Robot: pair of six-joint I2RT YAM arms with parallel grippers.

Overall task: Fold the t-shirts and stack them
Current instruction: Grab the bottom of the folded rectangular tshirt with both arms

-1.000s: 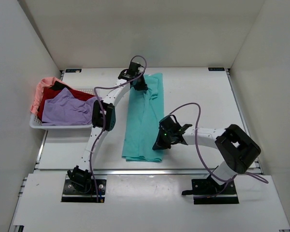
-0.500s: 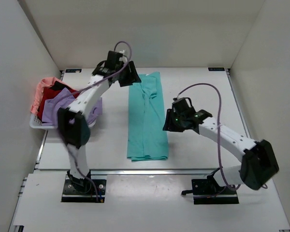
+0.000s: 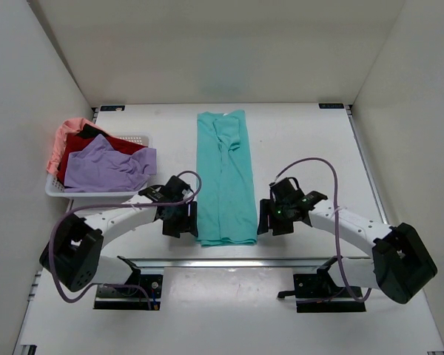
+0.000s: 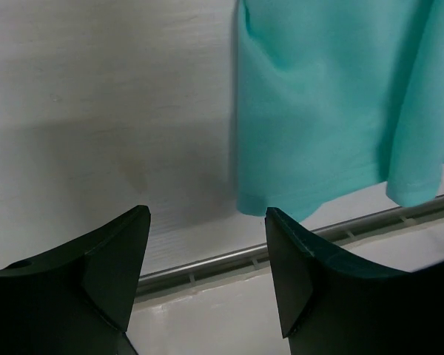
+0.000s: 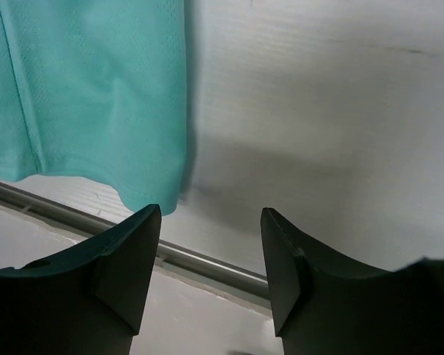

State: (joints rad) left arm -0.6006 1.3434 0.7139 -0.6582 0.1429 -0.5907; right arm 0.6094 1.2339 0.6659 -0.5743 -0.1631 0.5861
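A teal t-shirt [image 3: 226, 176] lies folded into a long strip down the middle of the table. Its near hem shows in both wrist views, teal cloth [image 4: 333, 111] on the left and teal cloth [image 5: 96, 96] on the right. My left gripper [image 3: 183, 220] hovers open just left of the strip's near corner, nothing between its fingers [image 4: 111, 259]. To the right of the other near corner my right gripper [image 3: 268, 219] stands open and empty too. Lavender [image 3: 103, 167], dark red [image 3: 85, 144], black and salmon pink [image 3: 66, 133] t-shirts are piled in the basket.
A white mesh basket [image 3: 55, 189] sits at the table's left side, holding the four other shirts. The table's near edge, a metal rail [image 4: 229, 259], runs just below both grippers. White walls close in the back and both sides.
Both grippers have let go of the teal shirt and opened. The left arm swung from the shirt's far end to its near left corner; the right gripper moved slightly right, beside the near right corner.
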